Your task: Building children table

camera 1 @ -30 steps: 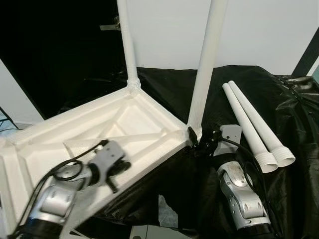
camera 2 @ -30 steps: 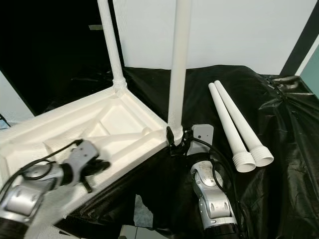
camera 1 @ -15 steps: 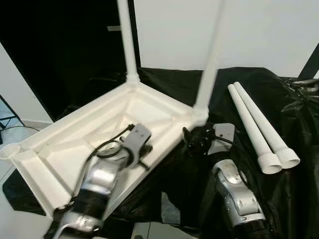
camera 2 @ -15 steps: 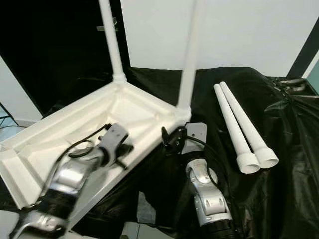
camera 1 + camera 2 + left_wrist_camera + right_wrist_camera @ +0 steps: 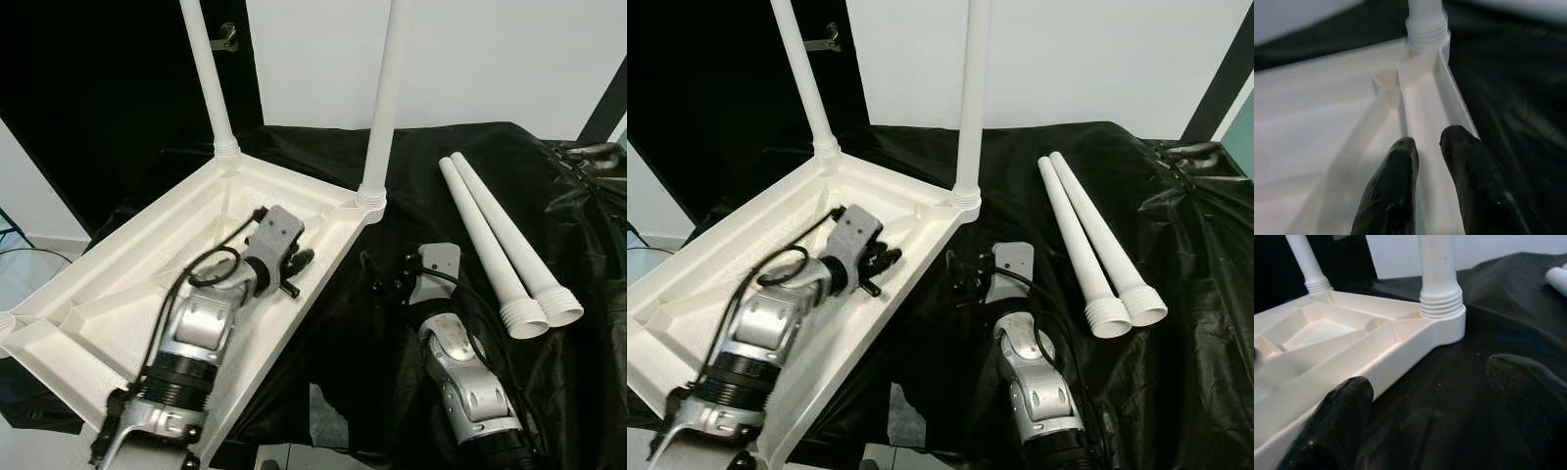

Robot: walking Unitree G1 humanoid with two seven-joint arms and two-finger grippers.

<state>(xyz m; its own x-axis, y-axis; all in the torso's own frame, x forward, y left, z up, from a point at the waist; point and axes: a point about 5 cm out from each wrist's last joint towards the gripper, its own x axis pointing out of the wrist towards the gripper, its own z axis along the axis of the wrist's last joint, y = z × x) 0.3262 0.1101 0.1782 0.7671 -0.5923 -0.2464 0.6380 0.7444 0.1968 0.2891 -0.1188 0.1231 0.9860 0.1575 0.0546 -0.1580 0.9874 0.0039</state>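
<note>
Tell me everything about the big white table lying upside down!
The white table top looks like moulded plastic and lies upside down, its ribbed underside facing up. Two white legs stand screwed into the far corners. It rests partly on the black sheet. The left gripper sits inside its frame near the rim; the right gripper waits beside it, open.

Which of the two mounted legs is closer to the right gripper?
The leg at the tabletop's right-hand corner, just ahead of the right gripper. The other mounted leg stands at the far-left corner, farther off. Two loose legs lie on the black sheet.
</note>
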